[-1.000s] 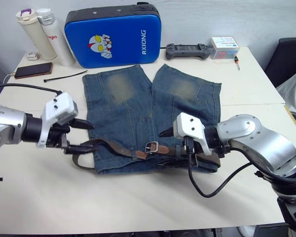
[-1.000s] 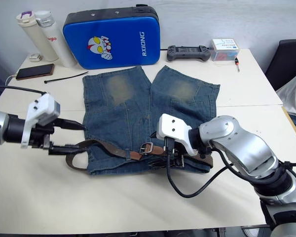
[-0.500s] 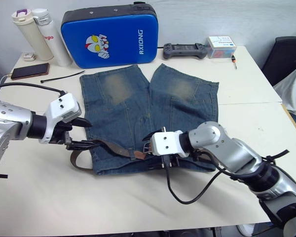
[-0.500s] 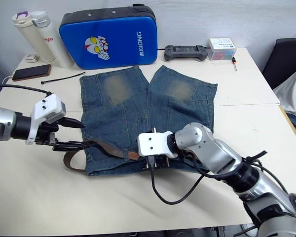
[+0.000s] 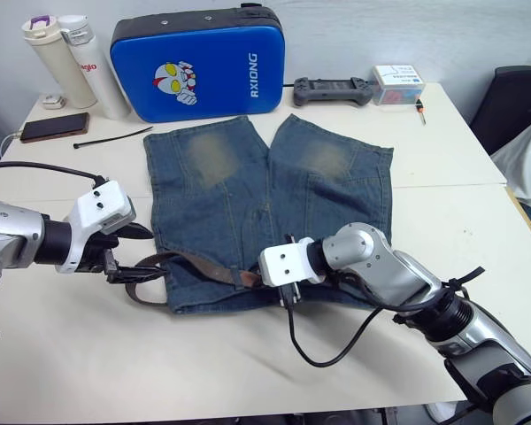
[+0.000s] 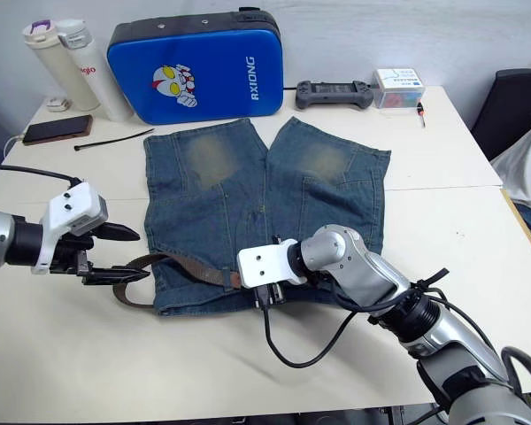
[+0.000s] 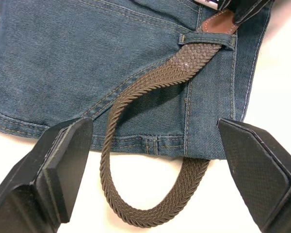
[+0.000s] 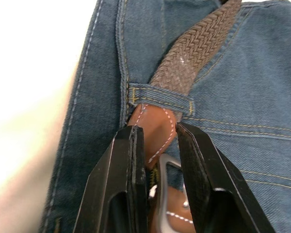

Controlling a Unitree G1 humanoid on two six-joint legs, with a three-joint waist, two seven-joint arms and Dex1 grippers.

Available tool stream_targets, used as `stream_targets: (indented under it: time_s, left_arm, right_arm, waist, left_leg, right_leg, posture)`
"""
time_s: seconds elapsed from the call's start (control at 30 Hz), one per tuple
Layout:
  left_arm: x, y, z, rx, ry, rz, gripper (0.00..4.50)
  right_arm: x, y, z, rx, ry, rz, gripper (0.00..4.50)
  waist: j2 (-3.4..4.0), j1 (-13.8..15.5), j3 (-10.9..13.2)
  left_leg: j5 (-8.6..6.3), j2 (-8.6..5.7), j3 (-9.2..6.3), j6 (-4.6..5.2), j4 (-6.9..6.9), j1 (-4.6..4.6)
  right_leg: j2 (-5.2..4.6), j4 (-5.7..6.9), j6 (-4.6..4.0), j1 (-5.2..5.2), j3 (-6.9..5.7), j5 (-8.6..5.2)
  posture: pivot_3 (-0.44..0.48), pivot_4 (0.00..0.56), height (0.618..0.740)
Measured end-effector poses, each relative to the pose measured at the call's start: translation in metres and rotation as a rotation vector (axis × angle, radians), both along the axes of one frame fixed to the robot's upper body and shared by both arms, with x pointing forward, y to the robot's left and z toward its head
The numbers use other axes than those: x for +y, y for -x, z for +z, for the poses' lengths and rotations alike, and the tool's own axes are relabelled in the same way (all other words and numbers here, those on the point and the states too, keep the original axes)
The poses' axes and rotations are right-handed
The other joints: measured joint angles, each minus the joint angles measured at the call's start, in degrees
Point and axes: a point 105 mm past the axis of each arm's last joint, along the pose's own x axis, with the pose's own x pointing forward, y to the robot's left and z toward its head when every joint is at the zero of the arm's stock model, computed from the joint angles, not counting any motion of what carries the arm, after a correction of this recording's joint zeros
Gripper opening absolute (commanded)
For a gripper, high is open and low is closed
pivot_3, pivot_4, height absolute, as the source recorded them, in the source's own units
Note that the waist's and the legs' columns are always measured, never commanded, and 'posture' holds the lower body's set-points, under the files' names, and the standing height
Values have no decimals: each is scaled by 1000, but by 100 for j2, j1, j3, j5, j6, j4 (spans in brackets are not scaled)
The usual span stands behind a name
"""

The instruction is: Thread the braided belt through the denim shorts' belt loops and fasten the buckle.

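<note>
The denim shorts (image 5: pixel 221 195) lie flat on the white table, waistband toward me. The braided belt (image 5: pixel 199 264) runs along the waistband and curls into a bend (image 7: pixel 150 213) past the shorts' left edge. In the right wrist view the braid passes under a belt loop (image 8: pixel 160 99). My right gripper (image 8: pixel 157 132) is part open around the belt's tan leather end just behind that loop. The silver buckle (image 8: pixel 162 194) sits between its fingers. My left gripper (image 5: pixel 150 255) hangs open over the belt's bend, touching nothing.
A blue padded case (image 5: pixel 199 62), two bottles (image 5: pixel 57 57), a phone (image 5: pixel 53 127) and a black cable tie (image 5: pixel 115 135) sit at the back left. A game controller (image 5: pixel 336 88) and a small box (image 5: pixel 400 84) are at the back right. My right wrist's black cable (image 5: pixel 336 345) loops over the table's near side.
My right gripper slid left along the waistband and partly closed around the belt's tan end by the buckle. My left gripper drew back slightly to the left, still open.
</note>
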Motion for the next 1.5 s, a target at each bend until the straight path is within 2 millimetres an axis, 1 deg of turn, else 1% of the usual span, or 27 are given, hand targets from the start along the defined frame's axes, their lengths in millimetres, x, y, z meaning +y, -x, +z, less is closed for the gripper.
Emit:
stream_targets:
  time_s: [0.27, 0.57, 0.7, 1.4, 1.47, 1.5]
  left_arm:
    - [1, 0, -2, -2, -4, 10, 4500]
    - [2, -2, -3, -11, -6, 25, 4500]
    - [2, 2, -8, 11, 0, 25, 4500]
    - [0, 4, -7, -5, -7, 11, 4500]
    - [-1, 4, -7, -11, -6, 11, 4500]
    - [-1, 3, -7, -13, -6, 11, 4500]
  right_arm:
    - [-3, 2, -4, 65, 0, -34, 1281]
    - [0, 6, -4, 98, -8, -29, 1281]
    - [-2, 5, -2, 106, -18, -43, 1281]
    - [-6, 2, -7, 175, 3, -108, 1281]
    - [-5, 2, -7, 177, 1, -108, 746]
    - [-4, 3, -7, 179, 1, -107, 575]
  waist:
    - [0, 5, 0]
    - [0, 4, 0]
    - [0, 0, 0]
    - [0, 5, 0]
    - [0, 3, 0]
    - [0, 2, 0]
  left_leg:
    - [0, 0, 0, 0, 0, 0]
    - [0, 0, 0, -1, 1, 0]
    - [0, 0, 0, -1, 0, 0]
    - [0, 0, 0, -1, 1, 0]
    - [0, 0, 0, -1, 1, 1]
    - [0, 0, 0, -1, 1, 1]
  right_leg:
    - [0, 0, 0, 0, 0, 0]
    - [1, 1, 0, 0, 0, 0]
    - [1, 1, 0, 0, 0, 0]
    - [1, 2, 0, 0, 0, 0]
    - [1, 2, 0, 0, 0, 0]
    - [1, 2, 0, 0, 0, 0]
  posture:
    - [0, 150, 740]
    - [0, 150, 740]
    - [0, 150, 740]
    - [0, 150, 740]
    - [0, 150, 740]
    - [0, 150, 740]
